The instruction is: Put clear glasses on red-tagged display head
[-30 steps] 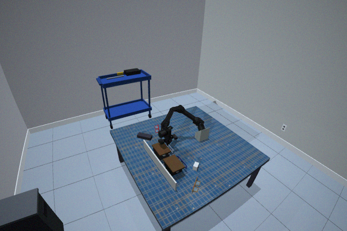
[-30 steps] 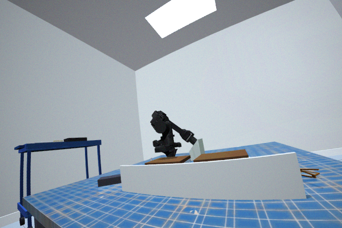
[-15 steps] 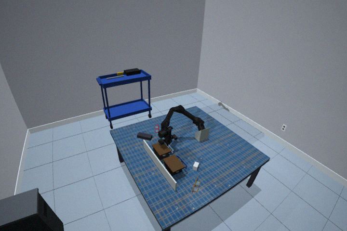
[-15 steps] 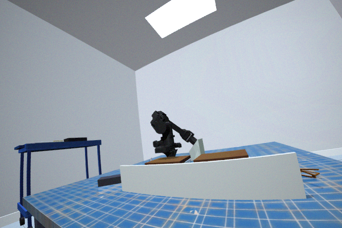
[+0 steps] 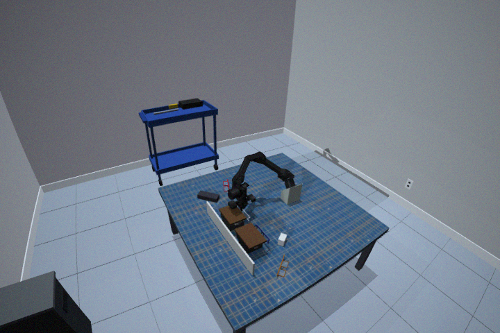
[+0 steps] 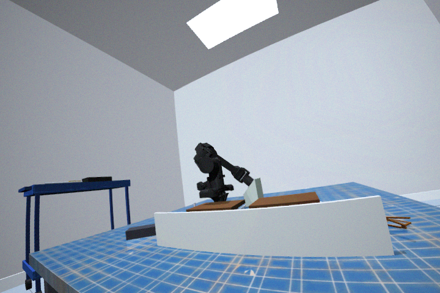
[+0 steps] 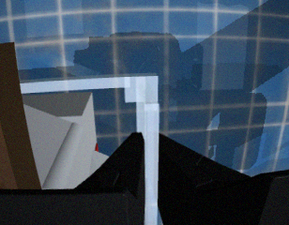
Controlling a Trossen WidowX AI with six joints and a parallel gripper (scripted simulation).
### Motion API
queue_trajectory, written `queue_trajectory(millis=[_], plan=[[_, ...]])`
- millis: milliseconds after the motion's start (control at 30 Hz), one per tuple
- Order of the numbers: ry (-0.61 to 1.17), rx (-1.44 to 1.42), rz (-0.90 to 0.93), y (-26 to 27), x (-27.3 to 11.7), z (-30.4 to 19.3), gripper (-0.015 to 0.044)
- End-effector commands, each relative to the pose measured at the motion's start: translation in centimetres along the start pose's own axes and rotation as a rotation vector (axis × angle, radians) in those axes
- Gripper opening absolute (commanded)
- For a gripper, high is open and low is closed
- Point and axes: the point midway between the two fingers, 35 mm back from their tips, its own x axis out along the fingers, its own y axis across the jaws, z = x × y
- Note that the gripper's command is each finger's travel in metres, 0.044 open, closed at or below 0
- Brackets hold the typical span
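Observation:
My gripper [image 5: 243, 207] [image 7: 144, 142] is shut on one long side bar of the clear glasses [image 5: 248, 215] [image 7: 88, 83]. In the wrist view this bar runs down between the fingers, and another bar runs left from its corner and passes out of sight behind the brown top. The near head [image 5: 232, 214] [image 6: 215, 206] [image 7: 60, 133] has a brown top and a grey body. A small red patch [image 7: 97, 147] shows at its edge, mostly hidden by the grey body. The head's nose and ears cannot be made out surely. The other head [image 5: 251, 235] [image 6: 284, 199] stands beside it.
Blue glasses [image 5: 263, 233] are at the other head. A long white wall [image 5: 230, 238] [image 6: 272, 229] runs behind both heads. A dark block [image 5: 207, 195] [image 6: 140, 231], red glasses [image 5: 226, 185], a white block [image 5: 282, 238], orange glasses [image 5: 278, 269] [image 6: 398, 225] and a pale wedge [image 5: 292, 194] [image 6: 254, 193] are on the table.

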Motion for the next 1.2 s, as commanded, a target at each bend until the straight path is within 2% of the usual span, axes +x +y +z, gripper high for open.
queue_trajectory(millis=[0,100,133,367,533,767,1167], plan=[[0.000,0.000,0.000,0.0,0.0,0.0,0.0026],[0.000,0.000,0.000,0.0,0.0,0.0,0.0105],[0.000,0.000,0.000,0.0,0.0,0.0,0.0107],[0.000,0.000,0.000,0.0,0.0,0.0,0.0107],[0.009,-0.004,0.000,-0.1,-3.0,-0.2,0.0107],[0.010,-0.005,0.000,-0.3,-3.3,-0.2,0.0107],[0.010,-0.007,-0.002,-4.3,-4.2,-0.2,0.0107]])
